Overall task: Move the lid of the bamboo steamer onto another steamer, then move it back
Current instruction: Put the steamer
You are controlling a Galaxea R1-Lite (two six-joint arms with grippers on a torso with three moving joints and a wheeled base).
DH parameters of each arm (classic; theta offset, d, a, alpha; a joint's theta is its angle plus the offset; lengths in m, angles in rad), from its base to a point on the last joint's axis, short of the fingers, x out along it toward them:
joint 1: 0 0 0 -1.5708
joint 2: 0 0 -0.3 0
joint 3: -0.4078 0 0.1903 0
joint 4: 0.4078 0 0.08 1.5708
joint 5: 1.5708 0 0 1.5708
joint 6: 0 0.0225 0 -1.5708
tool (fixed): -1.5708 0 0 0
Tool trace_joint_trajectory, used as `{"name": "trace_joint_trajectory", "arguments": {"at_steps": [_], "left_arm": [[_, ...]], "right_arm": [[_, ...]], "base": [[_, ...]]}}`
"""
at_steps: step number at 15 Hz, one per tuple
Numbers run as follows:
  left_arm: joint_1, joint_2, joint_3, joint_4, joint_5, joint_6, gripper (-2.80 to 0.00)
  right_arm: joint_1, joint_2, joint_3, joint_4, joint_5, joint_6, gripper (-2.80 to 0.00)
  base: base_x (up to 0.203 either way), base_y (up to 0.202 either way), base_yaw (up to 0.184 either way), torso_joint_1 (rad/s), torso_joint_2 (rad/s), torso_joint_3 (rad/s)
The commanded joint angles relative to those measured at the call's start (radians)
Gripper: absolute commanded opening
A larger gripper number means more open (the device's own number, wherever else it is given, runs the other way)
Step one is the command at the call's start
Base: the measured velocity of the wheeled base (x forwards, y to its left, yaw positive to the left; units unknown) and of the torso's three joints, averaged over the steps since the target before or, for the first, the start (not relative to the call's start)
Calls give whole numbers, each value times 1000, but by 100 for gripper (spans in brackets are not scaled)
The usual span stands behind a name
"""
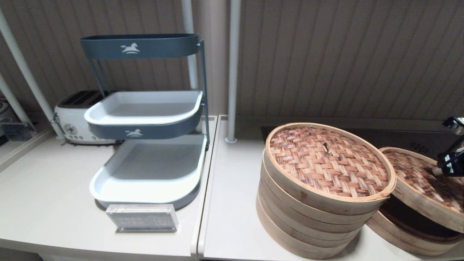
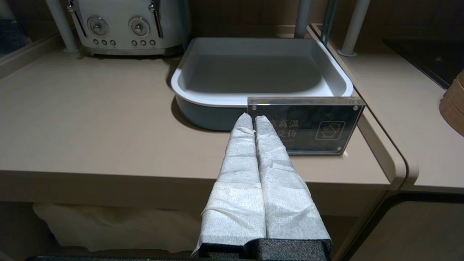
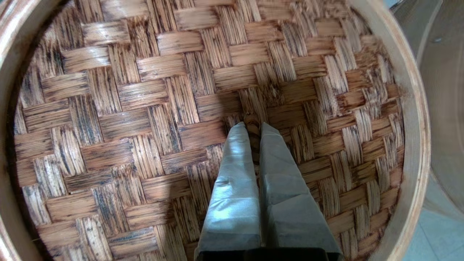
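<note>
The bamboo steamer lid point(image 1: 417, 181) hangs tilted at the far right, its near edge raised off a low steamer point(image 1: 398, 235) with a dark inner rim. My right gripper point(image 1: 436, 170) is shut on the small dark loop handle at the lid's centre. The right wrist view shows the woven lid point(image 3: 145, 108) filling the frame and the right gripper point(image 3: 252, 125) pinching the handle point(image 3: 252, 119). The tall steamer point(image 1: 311, 217), a stack of pale rings, stands just left of it under its own woven lid point(image 1: 326, 159). My left gripper point(image 2: 253, 116) is shut and empty, parked before the counter's front edge.
A three-tier grey and white tray rack point(image 1: 145, 108) stands at the left of the counter, with a white toaster point(image 1: 72, 119) behind it and an acrylic sign point(image 1: 142, 217) in front. Two white poles point(image 1: 232, 72) rise at the back. A dark cooktop point(image 1: 398, 136) lies behind the steamers.
</note>
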Motion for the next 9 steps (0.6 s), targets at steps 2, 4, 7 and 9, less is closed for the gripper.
{"name": "trace_joint_trajectory", "arguments": {"at_steps": [2,4,7,9], "left_arm": [[0,0,28,0,0,0,-280],[0,0,28,-2,0,0,-280],[0,0,28,-2,0,0,-280],[0,0,28,0,0,0,-280]], "right_arm": [[-1,24,19,-15,1,-1,-280],[-1,33,19,-21,1,-3,-280],[-1,41,28,-25,1,-3,-280],[-3,46,50,-54,1,-4,-280]], "base": [[0,0,0,0,0,0],[0,0,0,0,0,0],[0,0,0,0,0,0],[0,0,0,0,0,0]]}}
